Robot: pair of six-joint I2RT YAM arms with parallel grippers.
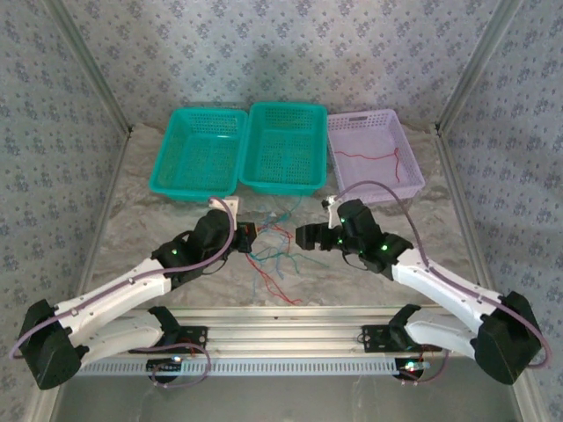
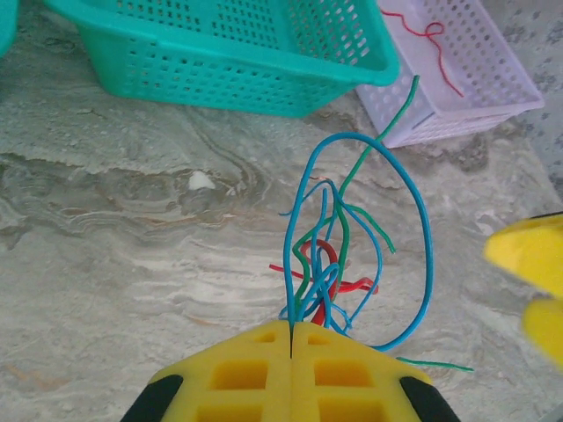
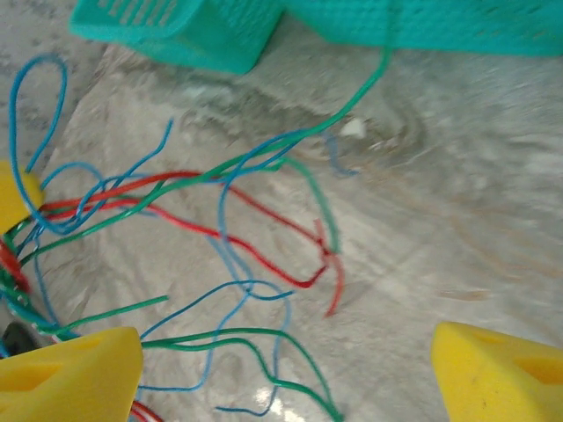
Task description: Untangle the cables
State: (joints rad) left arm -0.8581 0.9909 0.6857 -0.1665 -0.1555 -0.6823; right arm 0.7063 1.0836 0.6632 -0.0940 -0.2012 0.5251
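Left wrist shows left jaws clamped on the cables [image 2: 324, 274] (red, blue, green); right jaws gape wide.

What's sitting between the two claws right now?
The tangle of red, blue and green cables, clear in the top view. The left claw is shut on it; the right claw stands open.

The cables' [image 2: 324, 280] lower ends vanish behind the left tool [image 2: 291, 338]; a teal basket [image 3: 422, 22] is cropped above.

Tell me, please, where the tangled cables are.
Top view: the cables lie between the left gripper and right gripper, near the middle teal basket.
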